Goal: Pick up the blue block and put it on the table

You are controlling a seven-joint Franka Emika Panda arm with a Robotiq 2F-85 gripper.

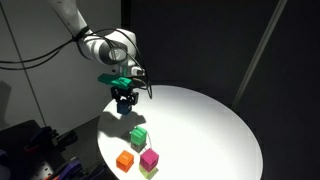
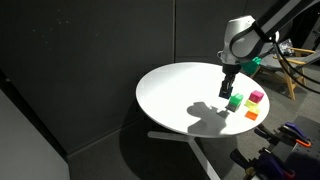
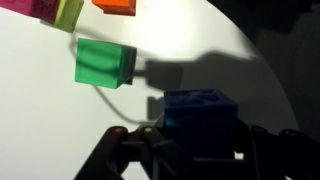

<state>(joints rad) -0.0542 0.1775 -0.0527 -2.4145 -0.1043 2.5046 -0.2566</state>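
The blue block (image 3: 200, 122) is a dark blue cube sitting between my gripper's (image 3: 190, 150) two fingers in the wrist view. The gripper is shut on it. In both exterior views the gripper (image 1: 124, 101) (image 2: 226, 91) hangs a little above the round white table (image 1: 200, 120) (image 2: 175, 90), and casts a shadow on it. The block is dark but can be made out there. A green cube (image 3: 104, 64) (image 1: 139, 134) (image 2: 235, 101) stands on a dark grey block just beyond the gripper.
A magenta cube (image 1: 149, 157) (image 2: 256, 97) on a yellow-green one and an orange cube (image 1: 125, 160) (image 2: 251, 114) stand near the table's edge past the green cube. They show at the top of the wrist view (image 3: 115, 5). Dark curtains surround the table.
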